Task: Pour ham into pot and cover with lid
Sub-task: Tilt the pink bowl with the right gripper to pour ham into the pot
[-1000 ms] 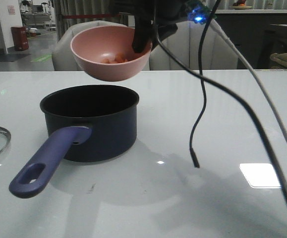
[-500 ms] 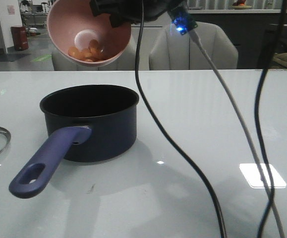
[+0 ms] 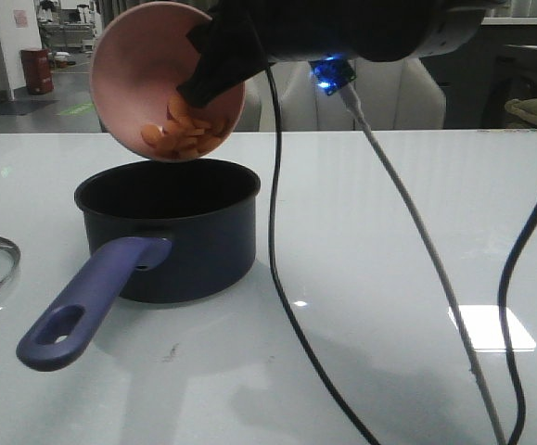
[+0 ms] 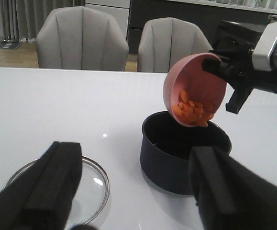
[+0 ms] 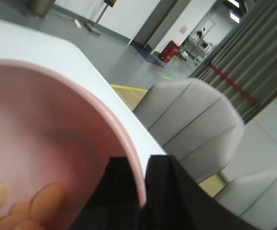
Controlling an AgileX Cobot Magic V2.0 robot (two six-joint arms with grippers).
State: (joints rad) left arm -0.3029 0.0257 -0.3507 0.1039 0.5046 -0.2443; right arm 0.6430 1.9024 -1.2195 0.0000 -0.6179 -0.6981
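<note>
Bowl (image 3: 161, 79) tipped further over since 0.5 s ago, ham (image 3: 186, 133) slid to its low lip right above pot (image 3: 168, 227), rim pinched by right gripper (image 3: 214, 67); left gripper (image 4: 133, 184) spread wide, holding nothing, above table (image 3: 379, 232) between lid (image 4: 88, 182) and pot.

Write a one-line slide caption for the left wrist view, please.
Right gripper tips the pink bowl of ham over the pot; lid lies beside.
</note>
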